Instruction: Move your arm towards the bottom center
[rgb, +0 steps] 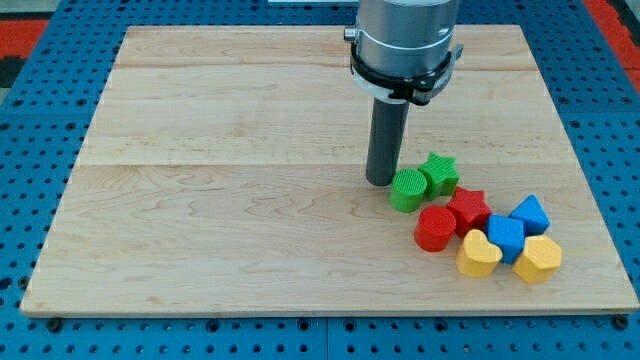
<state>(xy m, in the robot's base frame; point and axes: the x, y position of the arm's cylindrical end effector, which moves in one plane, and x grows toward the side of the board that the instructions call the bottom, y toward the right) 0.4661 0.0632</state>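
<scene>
Tip (380, 182) of dark rod, holding nothing, touching wooden board (200, 200) just left of green cylinder (406, 190); green star (439, 173) beside. Bottom centre lies below-left, free of blocks, probably an unobstructed slide.

Our arm ends in a broad, silver-grey metal cylinder with a black clamp ring around its lower edge, small lugs jutting at 3 and 9 o'clock. Below it hangs 1 straight, dark grey rod, ending at my tip (381, 182).
</scene>
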